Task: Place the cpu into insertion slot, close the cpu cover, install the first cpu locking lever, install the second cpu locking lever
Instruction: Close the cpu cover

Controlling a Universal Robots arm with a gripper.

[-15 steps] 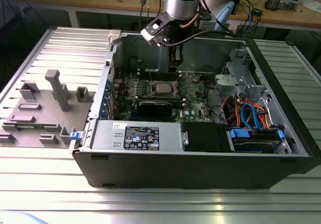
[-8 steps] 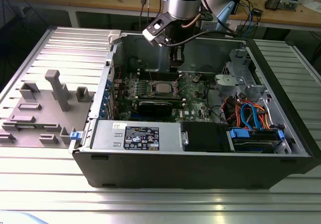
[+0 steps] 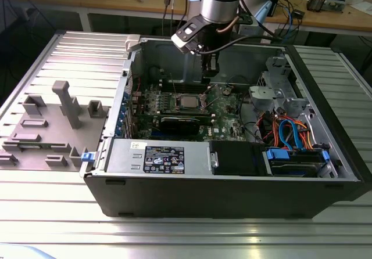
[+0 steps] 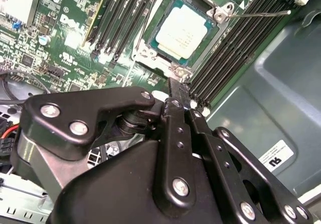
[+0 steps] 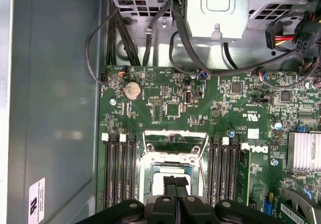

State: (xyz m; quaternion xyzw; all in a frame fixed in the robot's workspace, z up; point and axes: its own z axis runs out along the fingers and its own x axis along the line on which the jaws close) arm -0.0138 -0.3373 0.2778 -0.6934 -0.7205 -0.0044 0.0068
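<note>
Inside an open computer case (image 3: 232,196) lying on its side on a ribbed metal table (image 3: 174,236), a robot arm reaches down from the far side. Its black gripper (image 3: 204,93) hangs over the middle of the green circuit board (image 3: 225,112). In both wrist views the two fingertips (image 5: 170,181) are pressed together with nothing between them, poised above the board near the cpu (image 4: 181,30) and not visibly touching it. The cpu lies flat in the socket (image 4: 148,50), its silver-grey top facing up, with banks of long black memory slots (image 4: 125,13) on either side. In the first wrist view a silvery cover frame (image 5: 175,133) sits at the edge of the socket beyond the fingertips (whether it is lying flat or tipped up is hard to tell). A thin metal lever (image 4: 261,14) runs from one corner of the socket out across the memory slots. Just nearer than the socket, a long black card (image 3: 186,123) lies across the board. On the exterior view's right, orange and blue cables (image 3: 285,134) curl beside the drive bays. On the exterior view's left, outside the case, grey plastic fixtures (image 3: 64,103) stand on the table.
</note>
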